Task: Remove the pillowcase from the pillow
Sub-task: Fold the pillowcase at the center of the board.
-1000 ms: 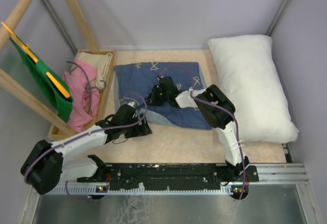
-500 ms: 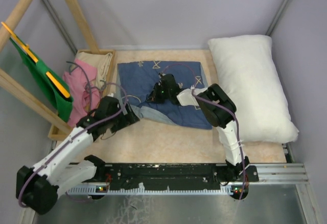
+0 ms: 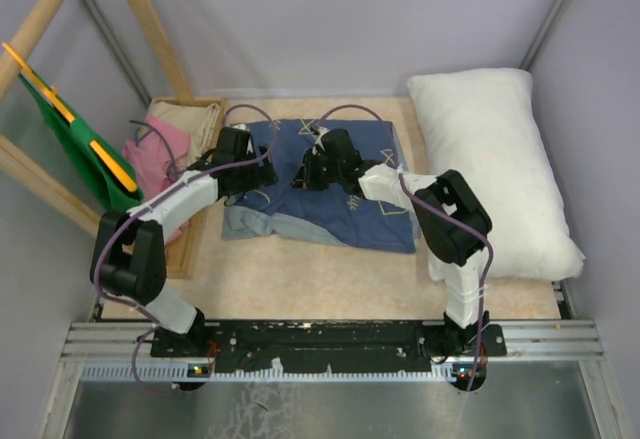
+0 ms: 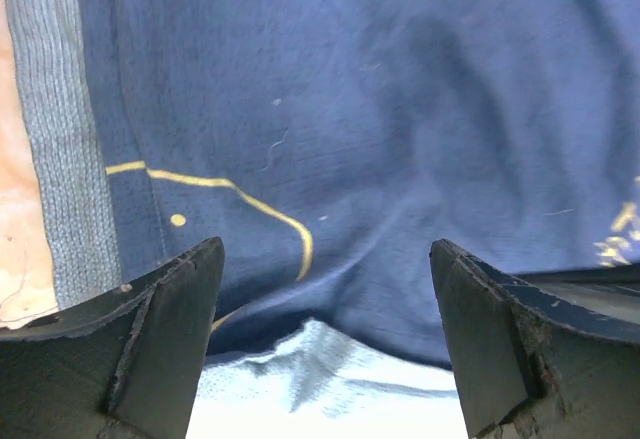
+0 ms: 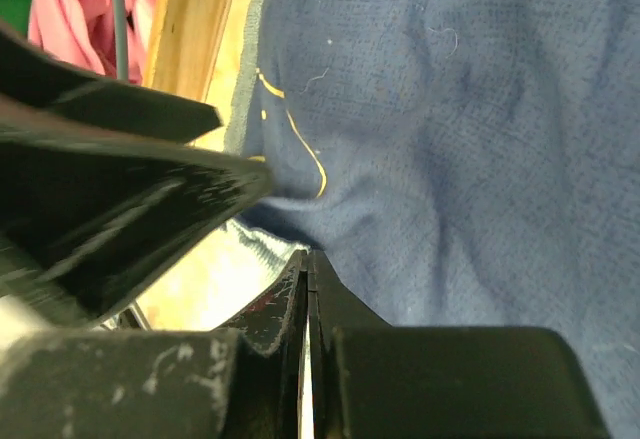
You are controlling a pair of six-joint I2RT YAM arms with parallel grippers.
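**A:** Pillowcase (image 3: 340, 217): what are we not seeing?

**B:** From above, the two grippers are covering its far middle. The right arm (image 3: 455, 229) is masking the gap toward the pillow (image 3: 495, 169), so I cannot tell whether they are touching or apart. A dark blur (image 5: 100, 189) is blocking the left of the right wrist view.

**A:** Which way is it running?

**B:** It is lying flat mid-table, long axis running left to right. The pillow is running near to far on the right. The paler inside is showing along the near-left edge. The left edge is sitting just beside the tray (image 5: 195, 19).

**A:** And the grippers?

**B:** Left gripper (image 4: 325, 249) is hovering over the left part, fingers spread wide, only flat cloth below. Right gripper (image 5: 308, 259) is pressing its fingers together, tips above a fold near the middle. Whether cloth is caught between them, I cannot tell.
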